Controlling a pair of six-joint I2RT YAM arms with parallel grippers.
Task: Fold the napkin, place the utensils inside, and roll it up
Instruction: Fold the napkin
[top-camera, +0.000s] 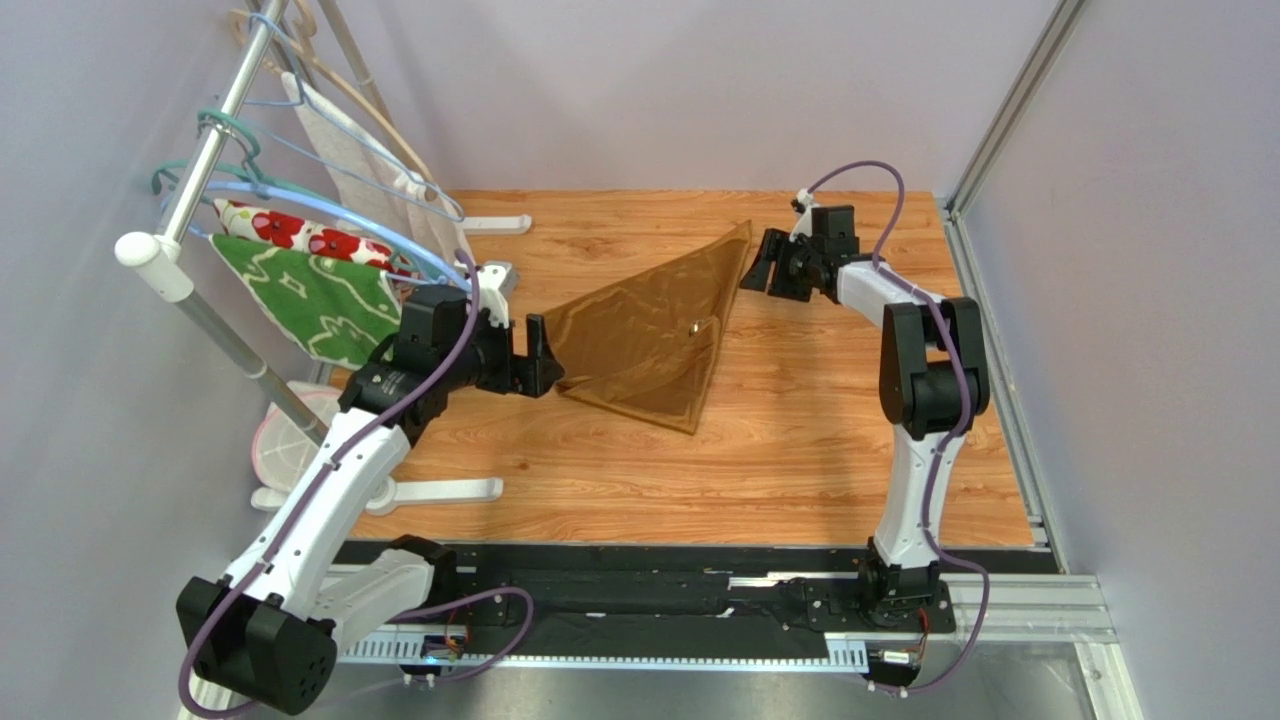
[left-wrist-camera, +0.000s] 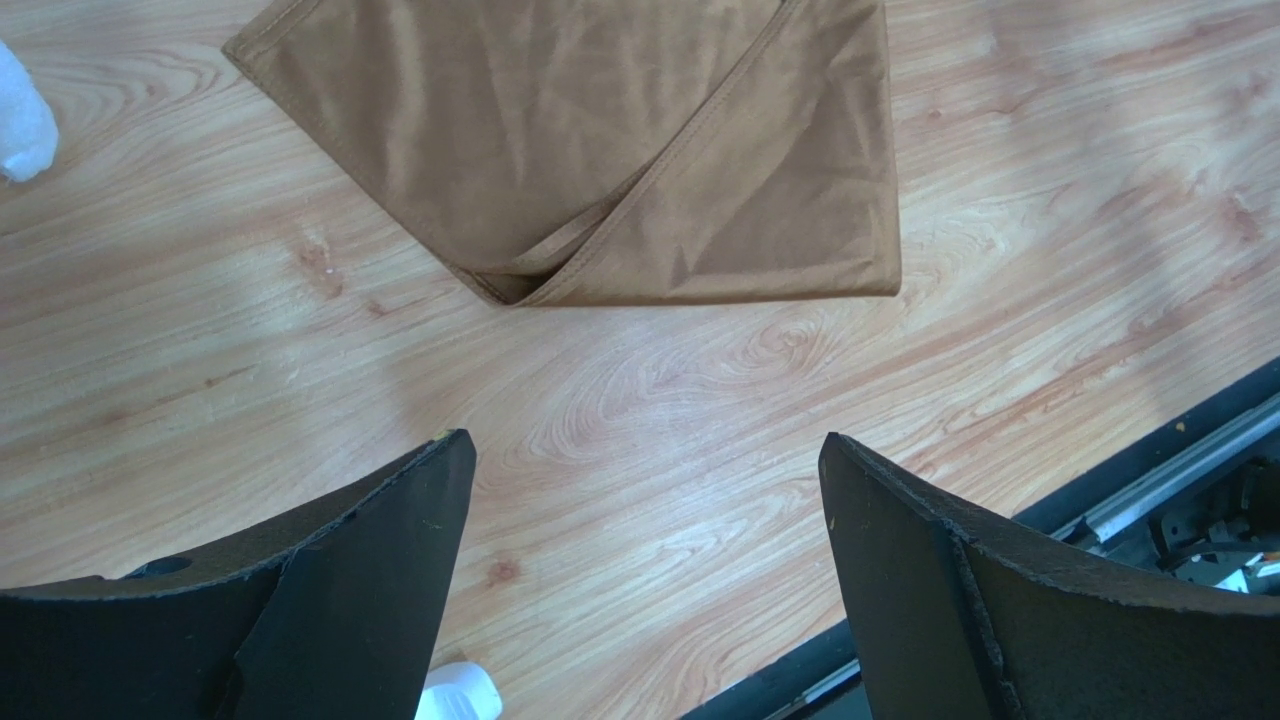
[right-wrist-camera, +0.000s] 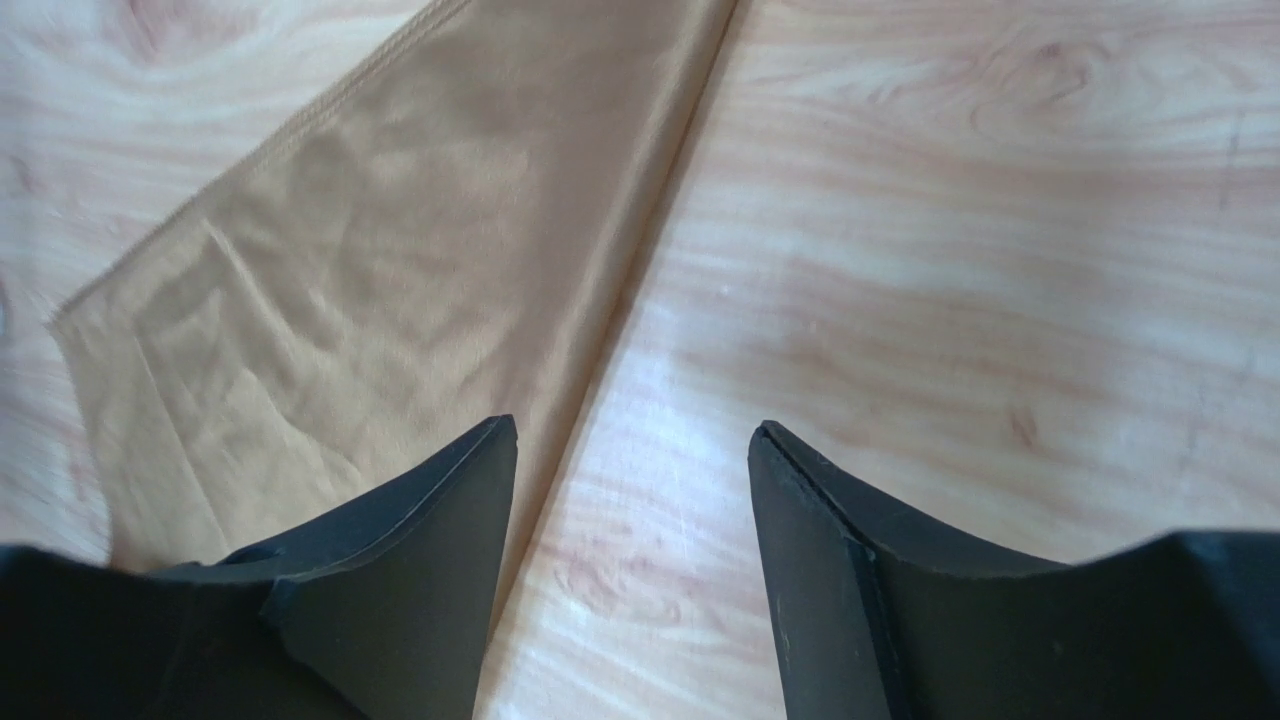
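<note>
Now: one napkin (top-camera: 649, 339), folded triangle; left end effector (top-camera: 550, 365), right end effector (top-camera: 757, 269) both spread, empty.

No legible text, label, brand, number or sign in any of the three views.
</note>
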